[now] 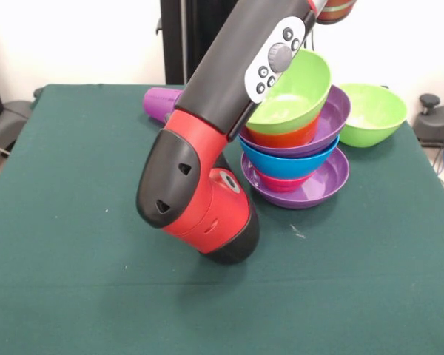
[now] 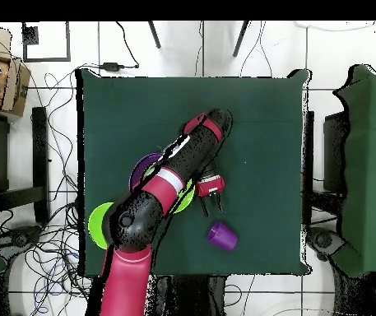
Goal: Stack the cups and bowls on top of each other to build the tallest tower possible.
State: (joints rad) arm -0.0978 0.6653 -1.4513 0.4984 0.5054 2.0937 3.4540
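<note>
The tower (image 1: 292,159) stands right of the arm. From its wide purple base bowl (image 1: 322,185) upward come a red-pink, a blue, a purple and an orange bowl, with a lime green bowl (image 1: 296,92) on top. In the overhead view the arm covers most of the tower (image 2: 141,169). A second lime green bowl (image 1: 374,111) (image 2: 99,224) sits alone beside it. The purple cup (image 1: 161,102) (image 2: 221,235) lies on its side. My gripper (image 2: 211,207) shows only in the overhead view, open and empty, its tips pointing at the cup a short way off. The yellow cup is out of view.
The green-covered table (image 1: 74,222) (image 2: 265,123) carries everything. My red and black arm (image 1: 207,192) leans low over its middle, close beside the tower. Chairs and cables lie around the table's edges.
</note>
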